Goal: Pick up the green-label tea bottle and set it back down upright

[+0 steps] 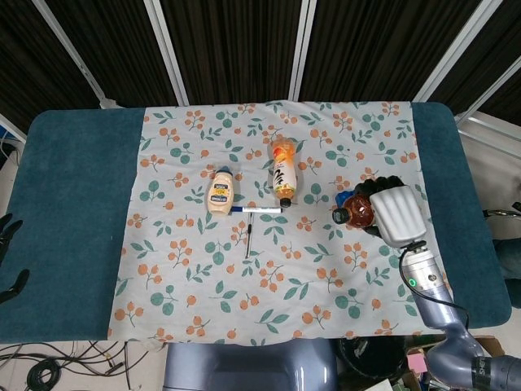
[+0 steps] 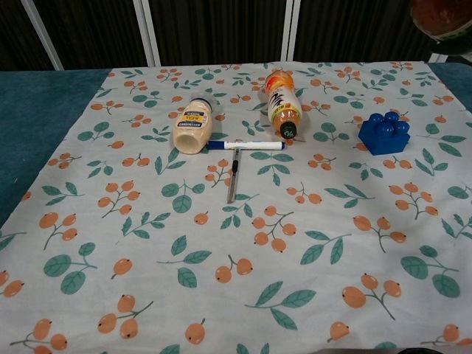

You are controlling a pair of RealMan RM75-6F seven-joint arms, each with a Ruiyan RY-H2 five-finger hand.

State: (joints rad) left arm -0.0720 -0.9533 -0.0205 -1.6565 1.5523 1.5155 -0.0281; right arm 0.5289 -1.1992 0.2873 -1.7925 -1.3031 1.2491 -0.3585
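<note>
The tea bottle [image 1: 356, 212] is up off the table in the right hand [image 1: 391, 210], over the right side of the flowery cloth [image 1: 203, 269]. From the head view you look almost straight down on its dark cap and brown shoulder, with the hand's fingers wrapped around the body. In the chest view only its brown shoulder end pokes in at the top right corner (so it's held well above the cloth).

Below it, the chest view shows a blue toy brick [image 2: 384, 133] sitting on the cloth. Further left lie an orange drink bottle [image 1: 282, 169], a marker pen [image 1: 256, 209] just past its cap, a thin dark pen [image 1: 248, 240] and a mayo jar [image 1: 221, 191] on its side.

The left hand [image 1: 10, 252] sits at the far left edge, off the table, and I can't tell how its fingers are set.
</note>
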